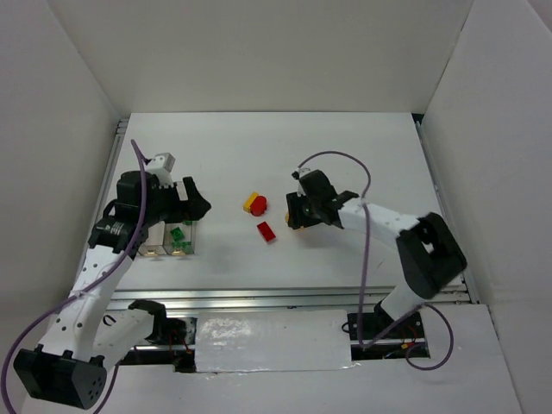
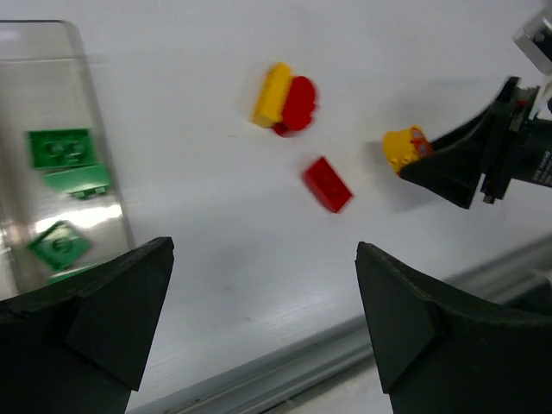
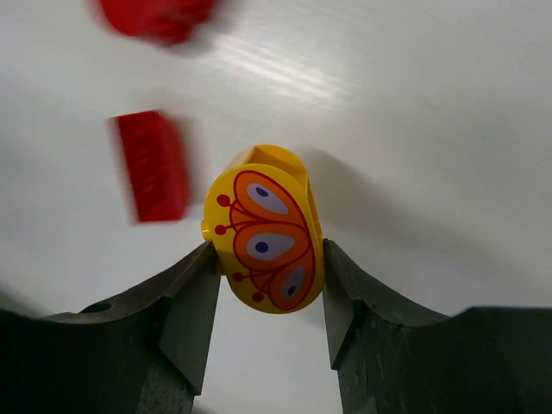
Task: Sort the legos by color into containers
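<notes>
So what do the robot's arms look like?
The left arm and right arm are white with chunky black joints. A thin purple cable loops along each. The left pincer and right pincer each have two dark wedge-shaped fingers.

Left arm (image 1: 95, 276): white moulded links joined by black housings, with a black block (image 1: 56, 379) at its near end. Right arm (image 1: 379, 220): same build, with one large black joint housing (image 1: 431, 254). A purple cable (image 1: 345, 158) runs along each arm in loose loops. A grey-white camera module (image 1: 164, 161) is mounted on the left wrist. Left fingers (image 2: 103, 319): matte black, wedge-shaped, faceted. Right fingers (image 3: 172, 328): dark grey, tapered, with flat inner faces; one carries a small round hole (image 3: 95, 306).
</notes>
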Robot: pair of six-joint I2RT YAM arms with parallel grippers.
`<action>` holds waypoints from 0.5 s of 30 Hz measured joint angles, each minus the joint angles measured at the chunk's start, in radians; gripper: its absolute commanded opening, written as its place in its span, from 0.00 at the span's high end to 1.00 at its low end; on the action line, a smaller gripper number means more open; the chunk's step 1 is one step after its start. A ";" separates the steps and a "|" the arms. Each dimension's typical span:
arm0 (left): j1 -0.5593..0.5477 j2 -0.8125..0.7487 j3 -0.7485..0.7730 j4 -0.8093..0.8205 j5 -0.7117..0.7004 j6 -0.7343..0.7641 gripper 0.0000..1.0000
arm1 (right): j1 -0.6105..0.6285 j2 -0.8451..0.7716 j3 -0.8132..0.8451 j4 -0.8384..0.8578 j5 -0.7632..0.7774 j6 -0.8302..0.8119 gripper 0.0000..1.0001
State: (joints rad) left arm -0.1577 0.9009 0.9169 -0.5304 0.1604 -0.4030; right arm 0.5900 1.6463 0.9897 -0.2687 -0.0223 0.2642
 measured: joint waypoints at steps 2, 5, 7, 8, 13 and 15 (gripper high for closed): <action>0.000 0.000 -0.020 0.055 0.124 -0.031 0.00 | 0.000 -0.165 -0.096 0.041 -0.089 0.020 1.00; -0.004 0.000 -0.092 0.185 0.313 -0.136 0.00 | 0.000 -0.395 -0.203 0.163 -0.226 0.062 1.00; -0.012 -0.001 -0.134 0.247 0.386 -0.211 0.00 | 0.008 -0.490 -0.246 0.247 -0.297 0.092 1.00; -0.018 -0.003 -0.150 0.270 0.413 -0.249 0.00 | 0.019 -0.523 -0.261 0.286 -0.323 0.108 1.00; -0.066 -0.046 -0.171 0.378 0.458 -0.440 0.01 | 0.123 -0.560 -0.277 0.381 -0.363 0.140 1.00; -0.103 -0.068 -0.171 0.416 0.454 -0.499 0.01 | 0.179 -0.560 -0.275 0.386 -0.355 0.139 1.00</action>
State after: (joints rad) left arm -0.2611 0.8333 0.7464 -0.1143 0.6140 -0.9024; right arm 0.7692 1.0866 0.7143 0.1173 -0.3775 0.4030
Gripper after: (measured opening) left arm 0.995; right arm 0.539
